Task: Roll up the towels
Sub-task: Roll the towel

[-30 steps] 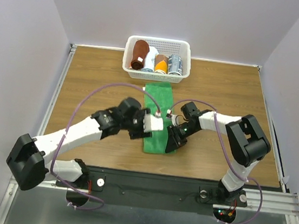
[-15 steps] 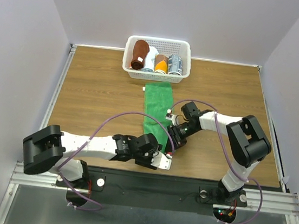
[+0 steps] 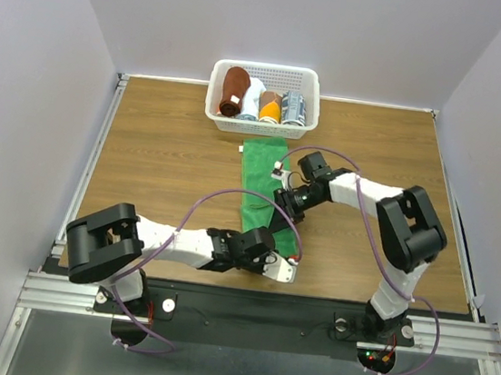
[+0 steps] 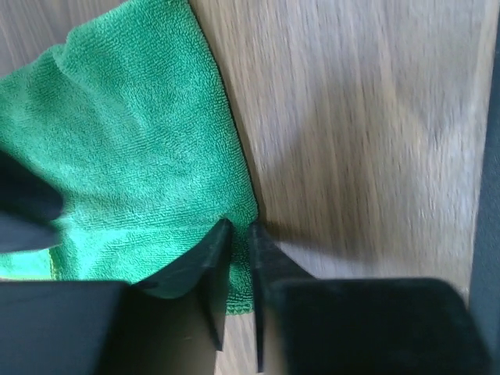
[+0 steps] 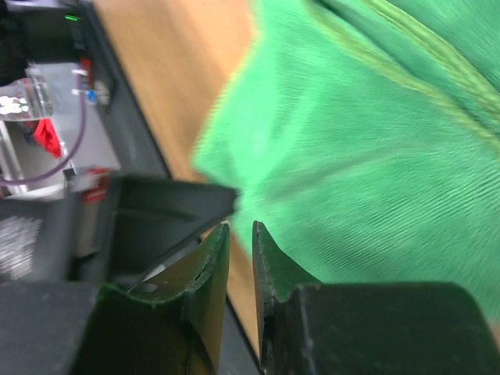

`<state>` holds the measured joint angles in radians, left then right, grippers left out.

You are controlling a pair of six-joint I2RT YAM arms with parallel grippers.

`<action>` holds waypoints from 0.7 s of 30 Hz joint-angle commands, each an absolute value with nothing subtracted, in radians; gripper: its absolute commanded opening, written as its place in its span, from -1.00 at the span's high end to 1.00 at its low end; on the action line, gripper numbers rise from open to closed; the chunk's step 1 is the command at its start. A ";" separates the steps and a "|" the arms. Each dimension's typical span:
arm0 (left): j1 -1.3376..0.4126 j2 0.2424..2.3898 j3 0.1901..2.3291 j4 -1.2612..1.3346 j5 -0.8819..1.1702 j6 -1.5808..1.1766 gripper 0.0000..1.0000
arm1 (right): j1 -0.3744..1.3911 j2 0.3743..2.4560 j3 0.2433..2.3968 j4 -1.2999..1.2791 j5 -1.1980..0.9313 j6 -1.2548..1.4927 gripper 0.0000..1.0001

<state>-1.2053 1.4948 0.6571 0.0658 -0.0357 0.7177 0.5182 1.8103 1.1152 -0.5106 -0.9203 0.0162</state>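
Green towel (image 3: 267, 167) lies flat and unrolled on the wooden counter (image 3: 164, 149). It is a long strip that starts just in front of the basket (image 3: 258, 126) at the far edge and runs down the middle toward the near edge, its near end skewed a little to the right. At the towel's near left corner, close to the near edge, sits the left gripper (image 3: 288, 265). Its jaws are drawn almost together with only a thin slit between them, tips at the cloth's hem; whether any cloth is caught there cannot be told. Over the towel's right edge, about midway along, is the right gripper (image 3: 283, 201). Its jaws too are nearly pressed together, green cloth right behind the tips, and a pinch is not clear to see. The white basket stands at the middle of the far edge and holds four rolls side by side: a brown roll (image 3: 234, 89) on the left, then a white roll (image 3: 253, 96), an orange roll (image 3: 270, 106) and a grey roll (image 3: 294, 108) on the right
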 commanded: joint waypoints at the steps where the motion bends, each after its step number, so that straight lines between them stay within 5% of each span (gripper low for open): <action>1: -1.209 1.536 0.672 0.008 -0.009 0.700 0.68 | 0.522 1.925 1.134 -0.469 -0.905 0.008 0.54; 5: -1.209 1.480 0.672 -0.060 0.054 0.687 1.00 | 0.523 1.937 1.086 -0.446 -0.894 0.009 0.54; 13: -1.209 1.339 0.698 -0.248 0.265 0.712 1.00 | 0.574 1.847 1.052 -0.448 -0.905 -0.034 0.48; 21: -1.128 1.339 0.799 -0.348 0.379 0.687 1.00 | 0.540 1.772 1.193 -0.477 -0.868 -0.031 0.22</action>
